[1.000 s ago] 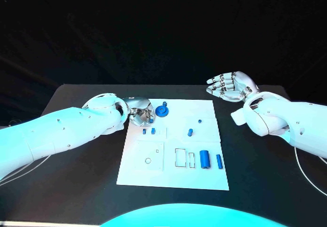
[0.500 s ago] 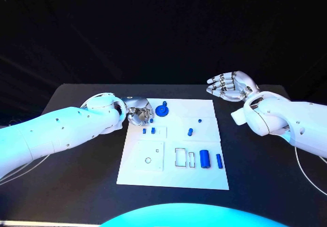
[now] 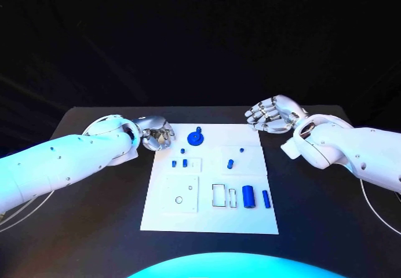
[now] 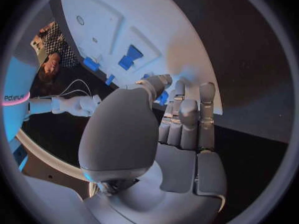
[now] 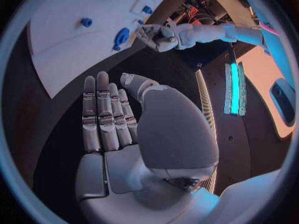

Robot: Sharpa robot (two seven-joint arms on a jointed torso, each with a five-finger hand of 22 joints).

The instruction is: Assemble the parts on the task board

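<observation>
The task board is flanked by bare tabletop; its far corners are crowded by the left hand and right hand.

The desk is a black, matte slab with a straight far edge. Behind that far edge hangs a plain black backdrop. A thin white cable loops over the desk near its left edge in the head view, and another white cable runs along the desk near its right edge. In the right wrist view, a glowing cyan strip stands beyond the desk's edge. Just past the strip, further from the desk, a dark rounded object rests on a pale orange surface; what it is cannot be told.
</observation>
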